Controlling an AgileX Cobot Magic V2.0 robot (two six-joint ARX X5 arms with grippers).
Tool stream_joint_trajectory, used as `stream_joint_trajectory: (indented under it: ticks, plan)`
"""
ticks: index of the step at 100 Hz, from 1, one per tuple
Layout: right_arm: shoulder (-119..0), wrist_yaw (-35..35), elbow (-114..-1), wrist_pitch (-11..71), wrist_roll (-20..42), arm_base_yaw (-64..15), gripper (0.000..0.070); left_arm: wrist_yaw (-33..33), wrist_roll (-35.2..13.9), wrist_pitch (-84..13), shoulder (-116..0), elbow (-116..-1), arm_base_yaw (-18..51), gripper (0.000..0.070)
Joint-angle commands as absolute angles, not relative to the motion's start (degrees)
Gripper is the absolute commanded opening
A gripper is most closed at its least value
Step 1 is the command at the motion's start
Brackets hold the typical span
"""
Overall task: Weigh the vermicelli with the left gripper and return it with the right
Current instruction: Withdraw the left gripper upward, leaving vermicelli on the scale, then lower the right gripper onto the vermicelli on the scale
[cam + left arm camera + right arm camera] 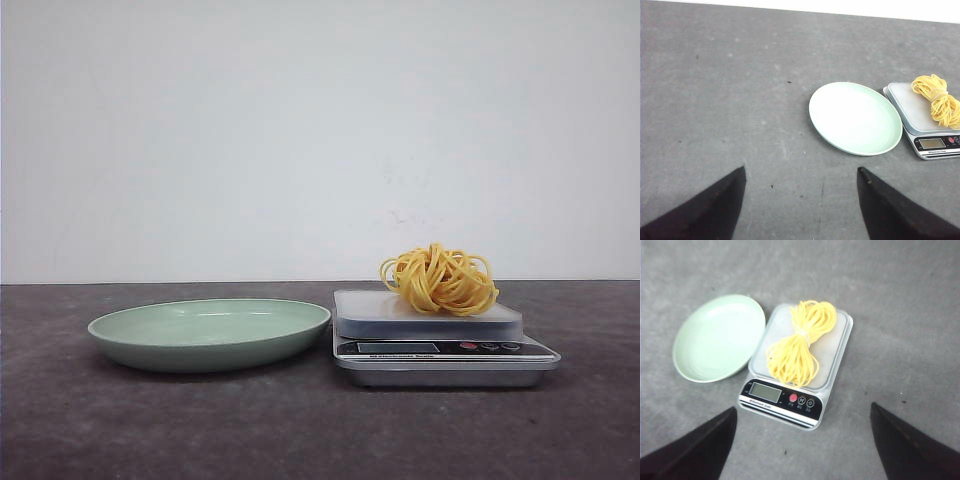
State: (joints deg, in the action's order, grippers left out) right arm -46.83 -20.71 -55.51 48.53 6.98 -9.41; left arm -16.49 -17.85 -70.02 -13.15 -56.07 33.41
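Grey, speckled stone-like table top (pixel 120 420) carries everything, with a plain white wall behind it. My left gripper (pixel 801 200) hangs over bare table, its two black fingers (pixel 705 210) spread wide with nothing between them; it is out of the front view. Just right of it sits the shallow, round, pale green plate (pixel 210 333), bare inside. Close beside the plate, rim nearly touching, stands the small silver digital kitchen scale (pixel 440 350) with a pale platform, a blank-looking grey display and a red button among dark ones on its front strip. On that platform lies the vermicelli (pixel 440 280), a loose nest of thin yellow-orange strands, elongated from above and resting toward the platform's right side in the front view. My right gripper (pixel 802 442) hovers before the scale, fingers (pixel 910 445) spread apart, gripping nothing, well clear of the noodles.
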Motion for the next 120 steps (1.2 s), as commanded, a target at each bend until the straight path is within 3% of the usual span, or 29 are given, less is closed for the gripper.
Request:
stream_joint_trajectory:
  ticks: [1,44,74,120]
  plan:
    - [-49.7,-19.9,-58.5,46.7,9.1,-11.2,0.0541,-16.5,-18.2,-69.5,-13.0,-56.8,33.8,0.0428]
    - [-75.8,-12.5,-74.3,46.0,13.2,-22.0,0.0541,-16.5,-18.7,-69.5,-13.0,-56.8,33.8,0.0428]
    - [-90.8,-11.9,-81.0,47.0,14.1,-22.7,0.054,-16.5,-18.7,-69.5,-13.0,-56.8,33.8,0.0428]
    - [-103.4,-11.9,-81.2,46.5,14.6,-22.9,0.054,-16.5,-19.0,-69.5,-13.0,-56.8,33.8,0.0428]
